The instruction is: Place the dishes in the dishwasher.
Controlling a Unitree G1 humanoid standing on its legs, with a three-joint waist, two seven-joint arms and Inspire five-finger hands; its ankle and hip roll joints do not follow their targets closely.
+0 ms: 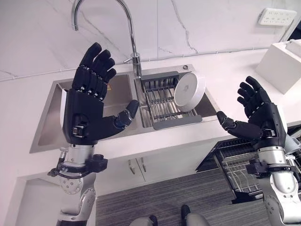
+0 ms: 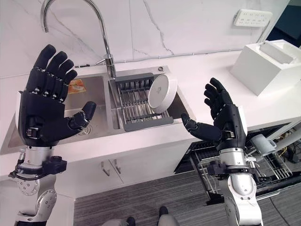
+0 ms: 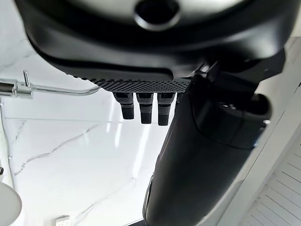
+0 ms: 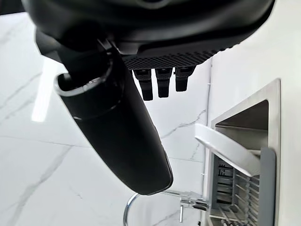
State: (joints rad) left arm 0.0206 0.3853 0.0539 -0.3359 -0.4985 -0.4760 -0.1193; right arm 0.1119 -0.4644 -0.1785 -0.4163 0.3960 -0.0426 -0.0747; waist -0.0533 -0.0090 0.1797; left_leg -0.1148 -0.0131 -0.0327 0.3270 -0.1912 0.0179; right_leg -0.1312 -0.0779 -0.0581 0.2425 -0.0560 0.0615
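While both hands are raised palms-in w/ fingers spread and holding nothing, left hand (image 1: 87, 110) over sink (image 1: 47, 127), right hand (image 1: 257, 117) above open dishwasher rack (image 2: 221, 160), white plate (image 1: 189, 91) leans on edge in drying rack (image 1: 162, 101), prob. awaiting pickup

We note a curved chrome faucet (image 1: 129, 28) rising behind the stainless steel double sink (image 1: 51, 117). A white wall socket (image 2: 253, 18) sits on the marbled wall, a white boxy appliance (image 2: 268, 63) on the white countertop (image 1: 225, 70), right.
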